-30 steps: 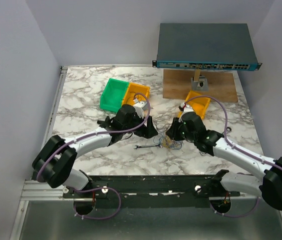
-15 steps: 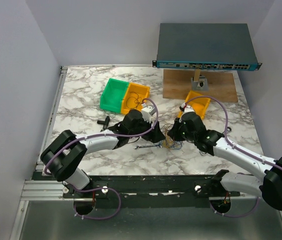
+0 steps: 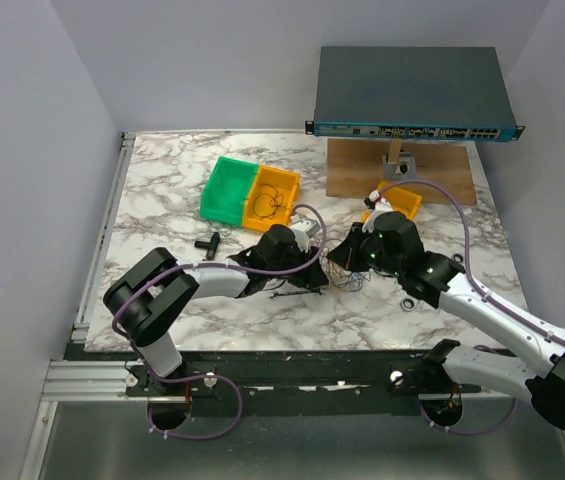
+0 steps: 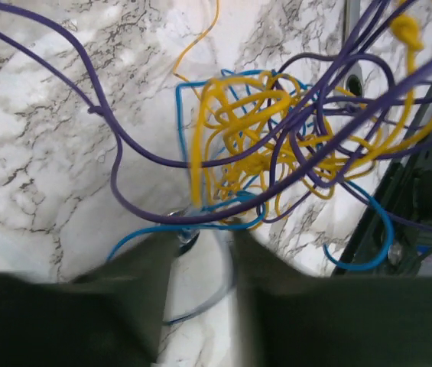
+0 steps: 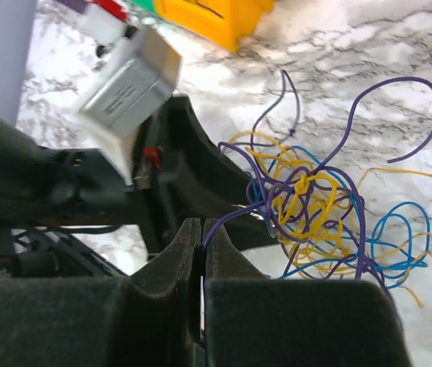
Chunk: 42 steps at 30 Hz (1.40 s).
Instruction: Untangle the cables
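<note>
Only the left arm has closed in on the knot since a second ago: the left gripper (image 4: 199, 256) has swung across the marble from nine o'clock and narrowed its jaws, and the right gripper (image 5: 202, 233) has clamped and drawn back a little toward twelve. From where I stand the left gripper's two dark fingers sit a little apart, low over the table, with a blue strand looping across the gap at their tips; nothing is pinched between them. The right gripper's fingers are pressed flat together, and a purple strand runs out of the seam straight into the tangle, so it has hold of that wire. The cables (image 4: 235, 122) are one loose knot of yellow, blue and purple loops lying between the two grippers near the middle of the table (image 3: 162, 170), the yellow bunched at the core and purple and blue arcs straying outward. Between eight and nine o'clock from the knot, just beside the left gripper, lies a small silver wrench (image 3: 284, 297). Farther out at ten o'clock sit a yellow bin (image 3: 272, 200) and a green bin (image 3: 227, 190) touching side by side, with a black T-shaped piece (image 3: 209, 243) at nine o'clock. Another yellow bin (image 3: 402, 203) is at one o'clock, behind the right wrist.
</note>
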Tool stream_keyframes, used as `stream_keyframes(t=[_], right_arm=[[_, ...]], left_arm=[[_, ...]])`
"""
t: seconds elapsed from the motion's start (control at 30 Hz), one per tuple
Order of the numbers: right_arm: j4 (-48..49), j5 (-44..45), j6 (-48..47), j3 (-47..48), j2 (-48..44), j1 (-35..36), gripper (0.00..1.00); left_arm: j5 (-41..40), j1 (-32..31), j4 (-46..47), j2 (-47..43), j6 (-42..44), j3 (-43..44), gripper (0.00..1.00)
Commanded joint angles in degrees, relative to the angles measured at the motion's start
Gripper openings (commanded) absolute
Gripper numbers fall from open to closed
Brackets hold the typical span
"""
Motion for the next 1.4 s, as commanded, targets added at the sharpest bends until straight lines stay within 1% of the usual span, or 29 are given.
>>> stream_keyframes(t=[0.0,0.03,0.1,0.23,0.33,0.4,0.47,0.57,0.63,0.67,0.77,0.83,0.9,0.97,1.03,1.13,1.2,1.3,1.37], right_arm=[[-2.5,-3.55,1.45,5.28,-1.68,0.16,0.01],[-3.11,-3.67,1.44,6.3,-2.06,0.16,0.01],[-4.95,-3.01,0.76,9.4,-2.64,0.15,0.01],[-10.41,1.63,-2.57,18.29,-3.13,0.16,0.01],[-14.58,7.43,-5.57,26.24,-2.72,0.17,0.01],[-18.31,12.06,-7.8,31.28,-2.25,0.15,0.01],[-20.15,16.47,-9.89,34.4,-2.5,0.16,0.01],[-21.77,22.05,-11.67,35.7,-3.37,0.16,0.01],[-23.01,26.39,-11.96,35.56,-4.33,0.13,0.01],[-23.28,28.43,-12.12,35.26,-4.79,0.13,0.01],[-23.85,36.22,-12.54,34.67,-6.98,0.06,0.01],[-24.19,40.37,-13.15,34.55,-8.35,0.05,0.01],[-24.19,42.09,-13.98,34.09,-9.62,0.07,0.01],[-24.23,38.89,-14.88,33.34,-10.24,0.07,0.01],[-24.94,33.54,-15.02,32.18,-10.23,0.06,0.01],[-24.07,19.88,-16.38,27.97,-9.92,0.06,0.01],[-23.26,9.4,-16.41,24.35,-9.11,0.06,0.01],[-20.37,-1.05,-15.78,18.57,-8.21,0.05,0.04],[-18.62,-5.92,-15.2,15.65,-7.04,0.07,0.06]], left_arm=[[-0.91,-0.45,3.64,0.71,-1.16,1.18,0.1],[-1.28,-0.38,3.62,0.59,-1.17,1.0,0.0],[-2.45,-0.38,3.41,-0.14,-1.09,0.37,0.0],[-5.04,-0.2,0.92,-2.54,-0.09,-0.95,0.0],[-7.75,0.56,-1.91,-4.98,1.24,-2.61,0.0],[-9.03,1.99,-4.36,-7.54,1.55,-4.21,0.0],[-9.74,4.26,-6.12,-11.44,1.0,-6.96,0.0],[-8.78,8.41,-7.73,-19.63,0.58,-12.15,0.0],[-10.12,10.99,-12.21,-25.19,0.58,-13.98,0.0],[-11.66,12.3,-15.86,-27.79,0.58,-14.19,0.0],[-13.81,17.47,-23.03,-33.47,-0.49,-15.51,0.0],[-13.15,21.17,-24.72,-37.07,-2.22,-17.51,0.0],[-11.7,24.28,-25.09,-40.65,-3.39,-19.34,0.0],[-12.37,25.85,-26.54,-43.66,-3.92,-20.07,0.0],[-13.23,26.09,-28.63,-46.52,-2.8,-19.43,0.0],[-6.32,25.88,-28.25,-49.59,1.62,-17.88,0.0],[-3.74,25.53,-30.34,-50.29,3.52,-15.59,0.0],[-2.72,25.02,-33.12,-51.21,4.43,-13.19,0.0],[-1.71,24.77,-32.31,-52.26,3.9,-13.17,0.0]])
